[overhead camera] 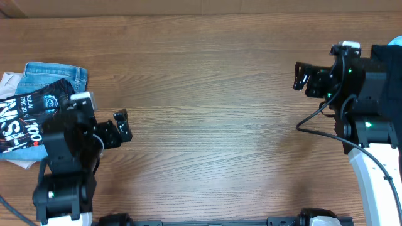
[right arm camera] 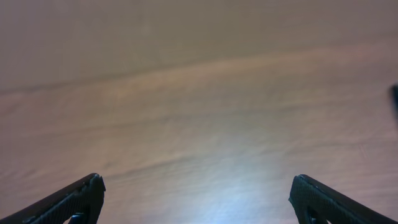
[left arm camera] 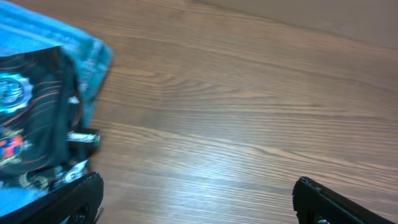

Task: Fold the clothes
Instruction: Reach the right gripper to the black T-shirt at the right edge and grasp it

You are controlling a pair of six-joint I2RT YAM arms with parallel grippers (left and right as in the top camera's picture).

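A pile of folded clothes lies at the table's left edge: a black printed T-shirt (overhead camera: 25, 116) on top of light blue denim (overhead camera: 53, 74), with some white fabric (overhead camera: 7, 80) under them. The shirt (left arm camera: 31, 118) and denim (left arm camera: 87, 53) also show at the left of the left wrist view. My left gripper (overhead camera: 122, 127) is open and empty over bare wood, just right of the pile. My right gripper (overhead camera: 300, 76) is open and empty at the far right, above bare table. No garment lies between the arms.
The brown wooden table (overhead camera: 207, 107) fills the view. The table's far edge runs along the top of the overhead view. The right arm's black cable (overhead camera: 314, 122) hangs over the table's right side.
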